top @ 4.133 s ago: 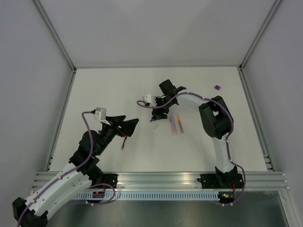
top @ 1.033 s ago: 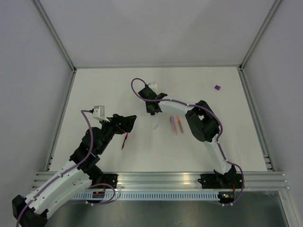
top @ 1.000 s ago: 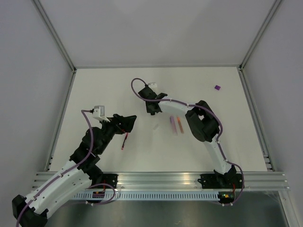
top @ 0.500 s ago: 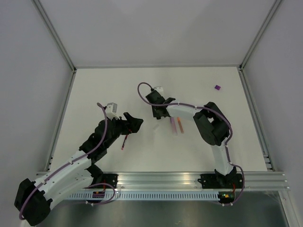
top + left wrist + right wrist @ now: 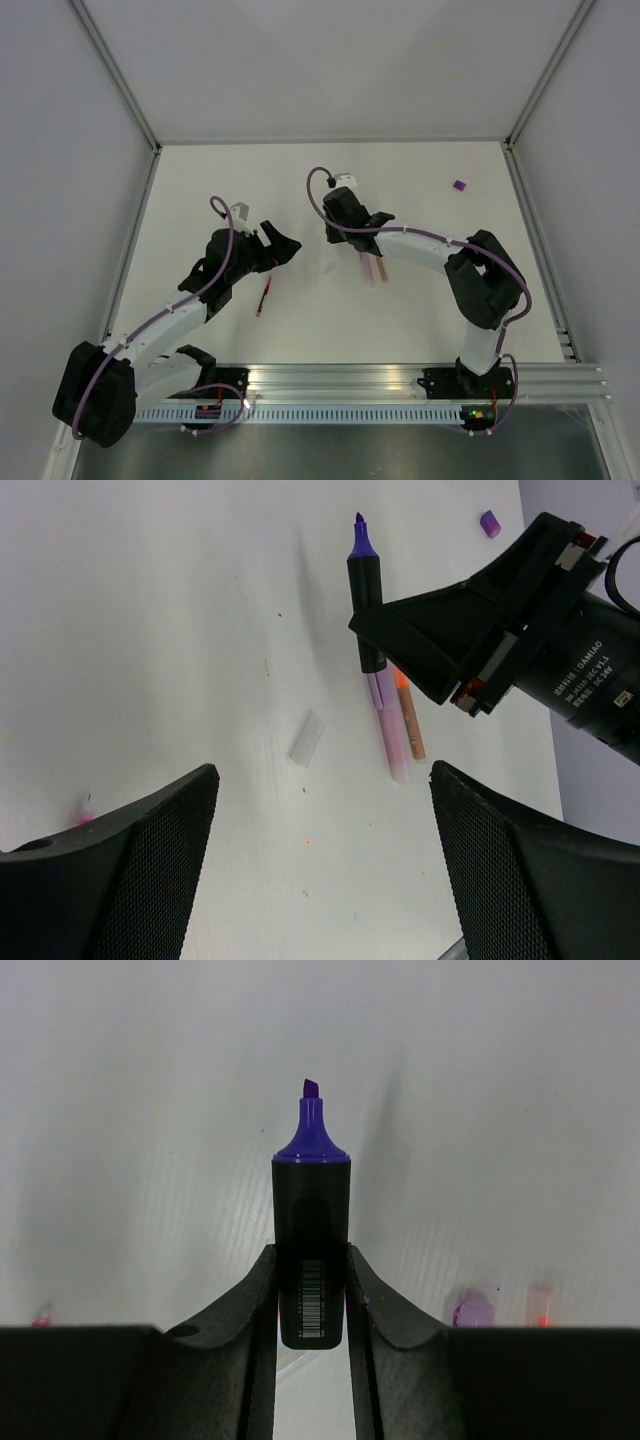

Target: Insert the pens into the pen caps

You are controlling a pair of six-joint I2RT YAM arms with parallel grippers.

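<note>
My right gripper (image 5: 311, 1260) is shut on the stubby black purple-tipped marker (image 5: 311, 1222) and holds it above the table, tip pointing away. The left wrist view shows that marker (image 5: 366, 600) in the right gripper's fingers (image 5: 430, 630). In the top view the right gripper (image 5: 340, 230) is at mid-table. The pale pink pen (image 5: 367, 268) and the orange pen (image 5: 380, 268) lie side by side just below it. The red pen (image 5: 263, 297) lies near my left gripper (image 5: 285, 248), which is open and empty. A purple cap (image 5: 459, 186) lies far right. A clear cap (image 5: 307, 739) lies left of the pink pen (image 5: 388, 730).
The white table is fenced by a metal frame (image 5: 130, 250) at the left and right sides and a rail along the near edge. The purple cap (image 5: 490, 523) shows at the top of the left wrist view. The orange pen (image 5: 408, 720) lies against the pink one.
My right gripper has lifted the black marker from the left of the pens. My left arm has come down near the red pen.
</note>
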